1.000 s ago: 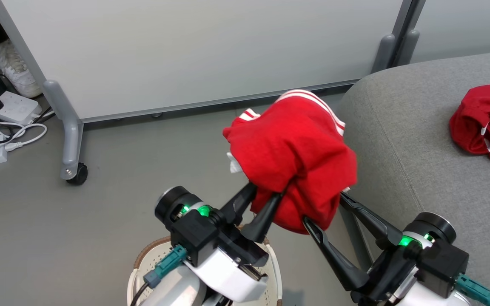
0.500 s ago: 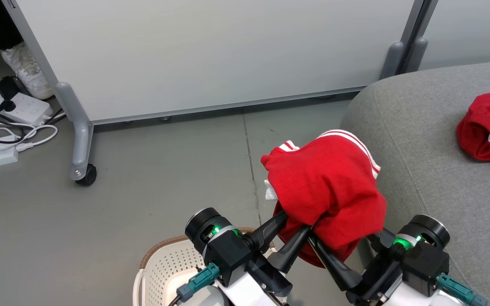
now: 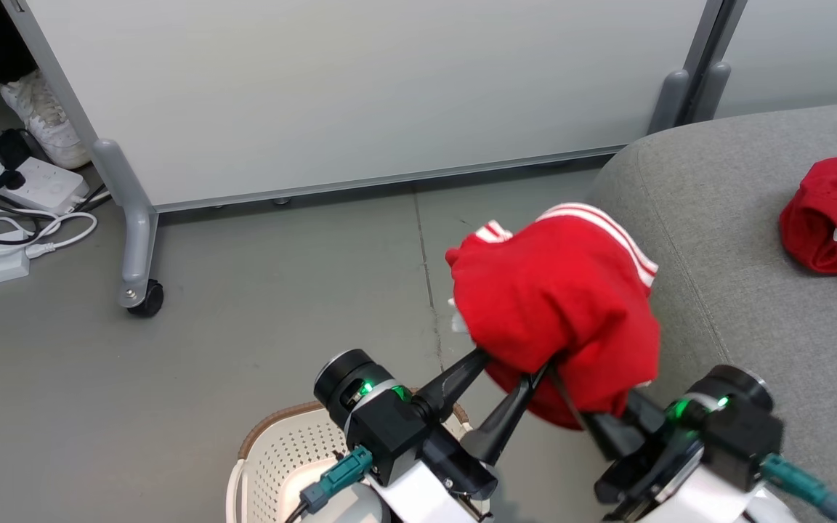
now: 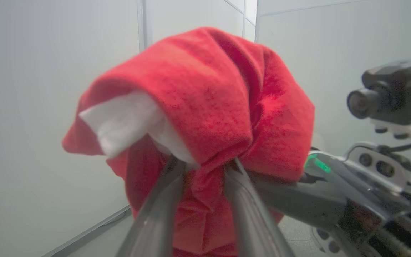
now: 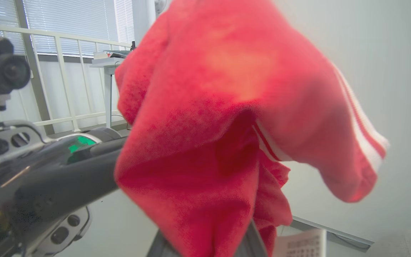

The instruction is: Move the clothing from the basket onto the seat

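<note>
While left fingers [image 3: 453,379] pinch one garment [image 3: 556,305], another [image 3: 829,218] tops the seat [image 3: 738,305].

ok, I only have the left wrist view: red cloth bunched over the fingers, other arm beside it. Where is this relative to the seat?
Observer: In the head view the held garment hangs at the rounded near corner of the seat. It overlaps the seat's edge, but most of it is over the floor.
Operator: Where's the basket?
Observer: The basket stands on the floor at the bottom edge of the head view, left of the seat.
Operator: Anything on the seat already?
Observer: Yes, a second red garment lies crumpled on the cushion at the far right.
</note>
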